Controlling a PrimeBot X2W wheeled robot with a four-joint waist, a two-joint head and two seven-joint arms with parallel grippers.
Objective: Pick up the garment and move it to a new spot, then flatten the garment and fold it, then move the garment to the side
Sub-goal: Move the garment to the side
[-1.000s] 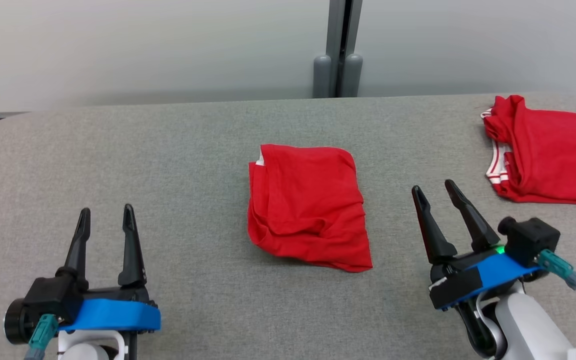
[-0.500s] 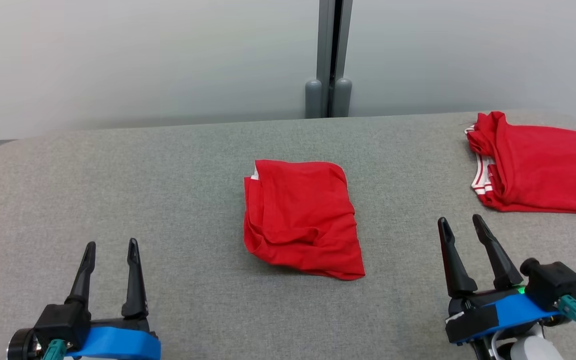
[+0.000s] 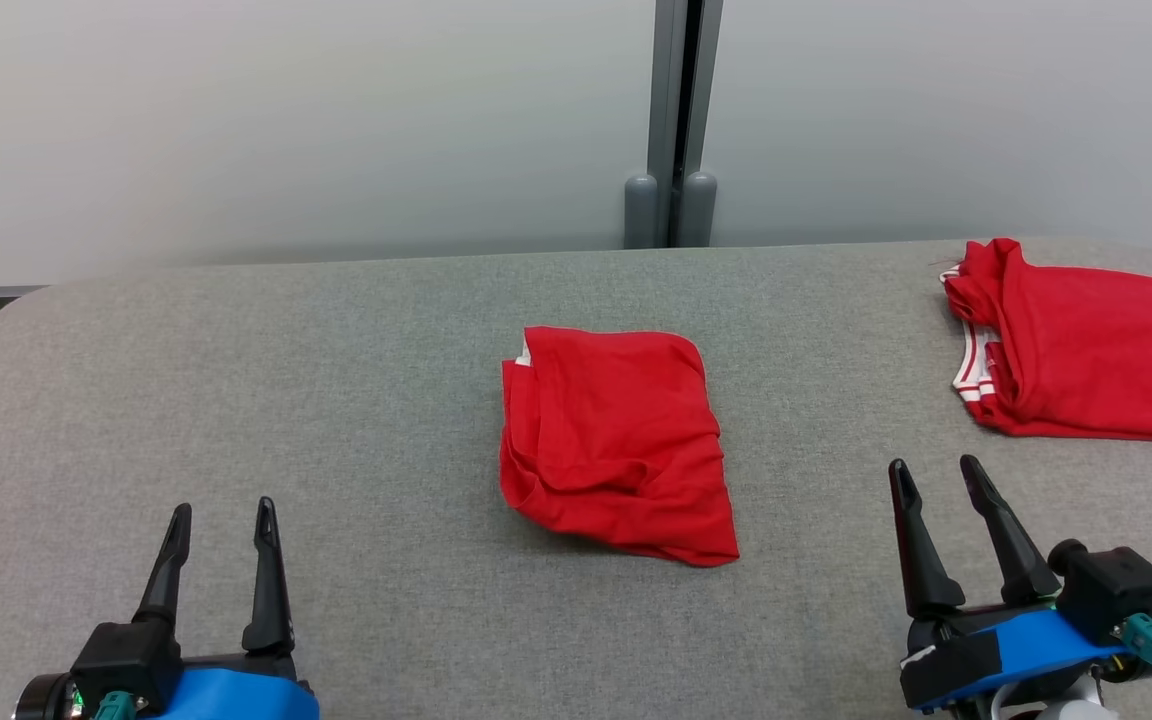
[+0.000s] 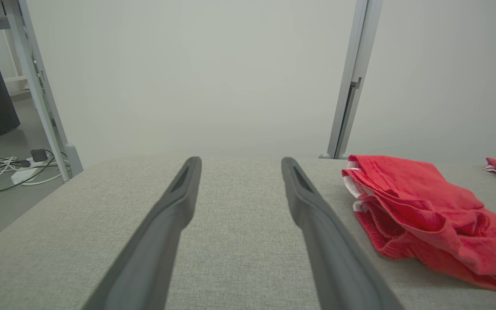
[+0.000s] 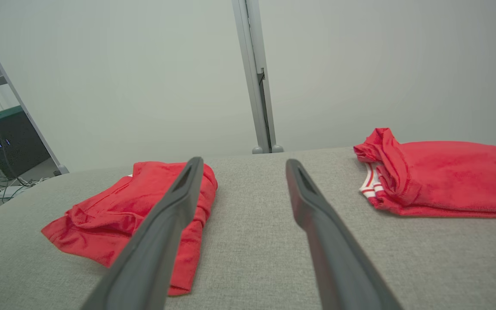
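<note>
- The red garment [image 3: 616,445] lies folded in the middle of the grey table [image 3: 336,400], touching nothing else; its longer run goes about from 11 to 5 o'clock.
- The right gripper [image 3: 934,465] has it at 9 o'clock and seems the nearer of the 2; the left gripper [image 3: 222,507] has it near 3 o'clock, farther off.
- Both grippers stand fully spread and hold nothing.
- A second red garment [image 3: 1086,345] with white stripes rests at 2 o'clock from the right gripper; I think this is the side place.
</note>
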